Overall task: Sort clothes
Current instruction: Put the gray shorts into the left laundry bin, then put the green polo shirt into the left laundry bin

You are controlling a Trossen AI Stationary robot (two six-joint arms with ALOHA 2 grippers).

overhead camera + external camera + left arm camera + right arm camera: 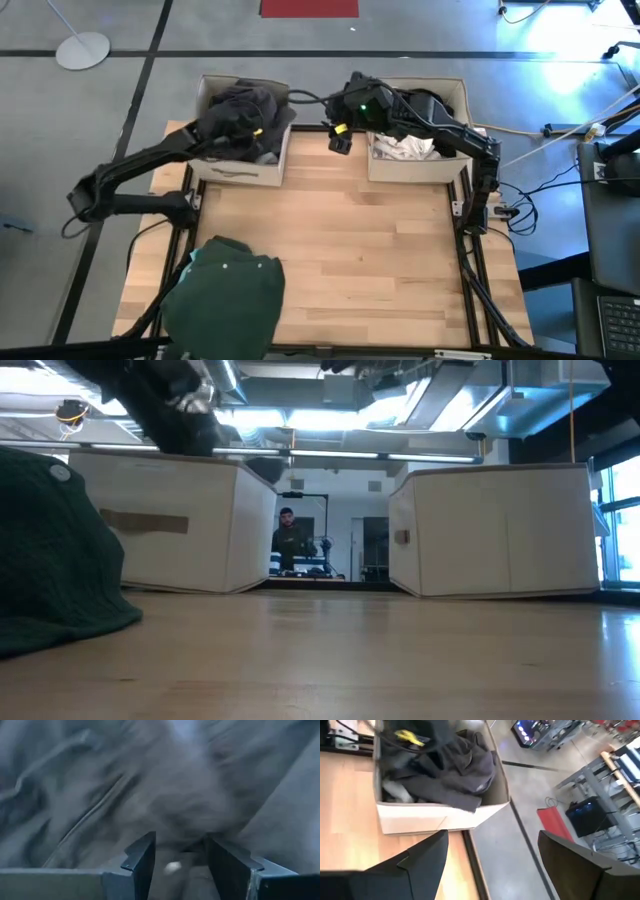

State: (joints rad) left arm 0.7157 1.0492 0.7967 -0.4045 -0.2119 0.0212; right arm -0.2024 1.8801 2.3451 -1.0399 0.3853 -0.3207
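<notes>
Two beige fabric boxes stand at the table's far edge. The left box (240,172) holds dark grey clothes (245,105), also seen in the right wrist view (452,775). My left gripper (255,135) hovers over them, open, and its wrist view fills with blurred dark fabric (165,795) past the fingers (142,860). The right box (415,168) holds white clothes (405,148). My right gripper (492,865) is open and holds nothing; it hangs in the air between the two boxes (340,138). A dark green garment (225,300) lies heaped on the table's near left corner.
The wooden tabletop (370,250) between the boxes and the green garment is bare. In the low view the green heap (50,560) is at the left, and a person (288,540) stands far back in the room between the boxes. Monitors stand off the table's right side.
</notes>
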